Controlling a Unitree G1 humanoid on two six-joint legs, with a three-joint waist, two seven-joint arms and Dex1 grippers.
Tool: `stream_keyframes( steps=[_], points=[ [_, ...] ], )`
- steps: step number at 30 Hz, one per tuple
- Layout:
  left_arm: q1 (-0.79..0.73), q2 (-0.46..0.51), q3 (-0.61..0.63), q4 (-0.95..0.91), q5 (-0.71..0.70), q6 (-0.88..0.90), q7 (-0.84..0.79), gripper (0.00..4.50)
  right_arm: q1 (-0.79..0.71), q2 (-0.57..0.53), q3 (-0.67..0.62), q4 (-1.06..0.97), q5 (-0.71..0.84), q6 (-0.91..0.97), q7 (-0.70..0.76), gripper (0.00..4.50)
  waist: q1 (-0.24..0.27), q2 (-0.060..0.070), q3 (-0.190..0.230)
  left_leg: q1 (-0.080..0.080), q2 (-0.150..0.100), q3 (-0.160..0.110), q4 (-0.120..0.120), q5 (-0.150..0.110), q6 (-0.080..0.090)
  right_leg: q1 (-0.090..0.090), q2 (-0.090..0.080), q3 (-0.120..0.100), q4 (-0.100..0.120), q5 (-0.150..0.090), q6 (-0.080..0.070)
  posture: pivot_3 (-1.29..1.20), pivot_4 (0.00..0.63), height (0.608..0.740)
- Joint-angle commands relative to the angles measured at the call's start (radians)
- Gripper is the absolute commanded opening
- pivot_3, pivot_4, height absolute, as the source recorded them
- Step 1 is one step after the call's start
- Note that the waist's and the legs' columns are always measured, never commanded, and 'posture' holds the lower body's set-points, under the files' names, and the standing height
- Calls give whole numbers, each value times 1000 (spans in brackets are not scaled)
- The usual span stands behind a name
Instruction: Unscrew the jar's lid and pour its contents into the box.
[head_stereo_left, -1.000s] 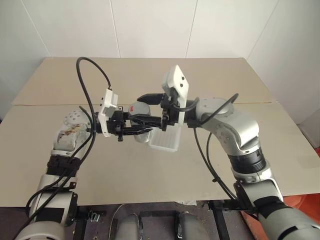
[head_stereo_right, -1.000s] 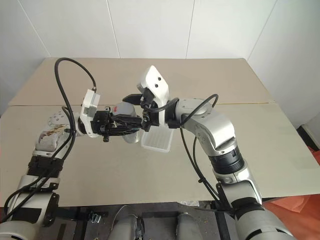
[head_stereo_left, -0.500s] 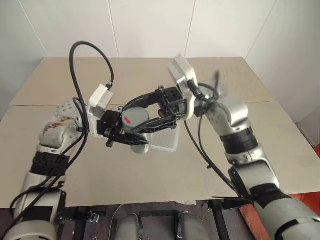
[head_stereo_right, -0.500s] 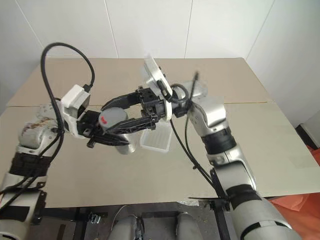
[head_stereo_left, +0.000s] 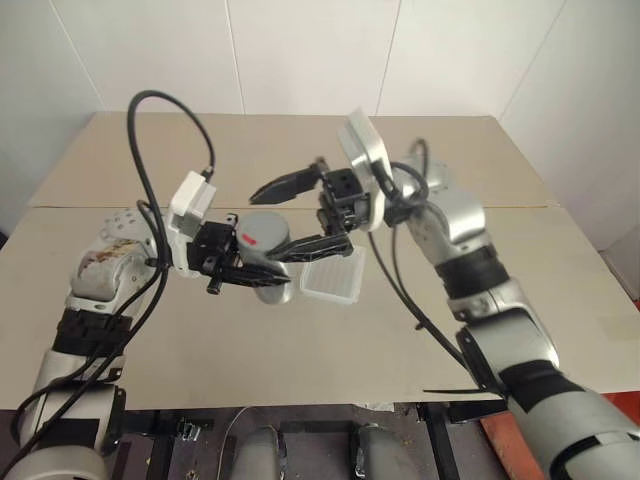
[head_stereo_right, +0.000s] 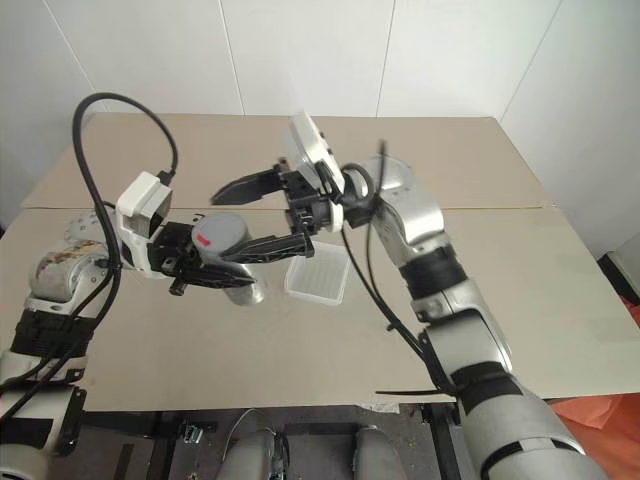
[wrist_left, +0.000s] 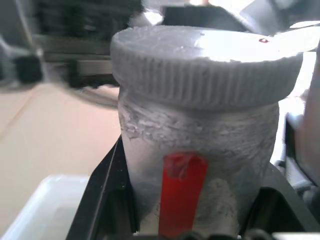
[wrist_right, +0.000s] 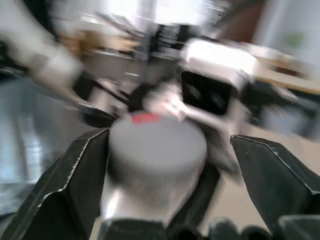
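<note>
While the left gripper (head_stereo_left: 262, 270) stays out of the way below, clenched around the jar (wrist_left: 200, 165) body, the lid (head_stereo_left: 263, 232) is what we need to get on. Jar is held in the air above the table (head_stereo_left: 300, 330), just beside the box (head_stereo_left: 333, 281), which sits flat on the table on the right-arm side of it. Jar's long axis looks tilted, lid end angled up toward the head camera; lid is seated on the jar, not off yet.

Right gripper (head_stereo_left: 298, 213) is released, jaws spread wide. One black finger sits beyond the lid, the other on the near side, so the lid lies between them, apart from both. Right arm reaches in from the right, left from the left. Next we'd judge: close on the lid rim, then twist.
</note>
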Motion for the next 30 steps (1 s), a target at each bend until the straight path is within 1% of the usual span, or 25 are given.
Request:
stream_keyframes(
  steps=[1, 3, 6, 10, 12, 16, 20, 30],
  points=[
    [25, -8, 49, 21, 36, -46, 53, 1934, 59, -31, -64, -249, 27, 117, -153, 4450, -1, 0, 0, 0, 0, 0, 0, 0, 0, 0, 0, 0, 0, 0, 0, 0, 150, 740],
    [34, -28, 56, 37, 59, -68, 88, 1934, 98, -29, -61, -356, 28, 183, -239, 4450, -4, 0, 0, -1, 0, 0, 0, 0, 0, -1, 0, 0, 0, 0, 0, 0, 150, 740],
    [28, -60, 45, 54, 92, -91, 115, 1934, 114, 5, -33, -432, 1, 250, -354, 4450, -7, 0, 0, 0, 0, 0, 0, 0, -1, -2, 1, 0, 0, 0, 0, 0, 150, 740],
    [18, -90, 35, 50, 113, -95, 126, 1934, 93, 79, 14, -422, -65, 306, -493, 4450, -6, 0, 0, 1, 0, 0, 0, 1, -2, -1, 1, 0, 1, 0, 0, 0, 150, 740],
    [15, -95, 37, 46, 115, -92, 125, 1934, 84, 98, 45, -394, -130, 284, -537, 4450, -5, 0, 0, 1, 0, 0, 0, 1, -1, 0, 1, 0, 1, 0, 0, 0, 150, 740],
    [25, -88, 45, 28, 112, -85, 117, 1934, 58, 130, 61, -332, -183, 274, -579, 4450, -3, 0, 0, 0, 0, 0, 0, 1, -1, -1, 0, 0, 0, 0, 0, 0, 150, 740],
    [41, -68, 57, 10, 109, -84, 115, 1934, 60, 129, 32, -311, -193, 277, -592, 4450, -4, 0, 0, 0, 0, -1, 0, 1, -1, -1, 0, -1, 0, 0, 0, 0, 150, 740],
    [94, 15, 121, -26, 79, -66, 98, 1934, 111, -10, -77, -288, -148, 216, -533, 4450, -5, 0, 0, 0, 0, -2, 0, 1, -1, 0, 0, -1, -1, 0, 0, 0, 150, 740]
  ],
)
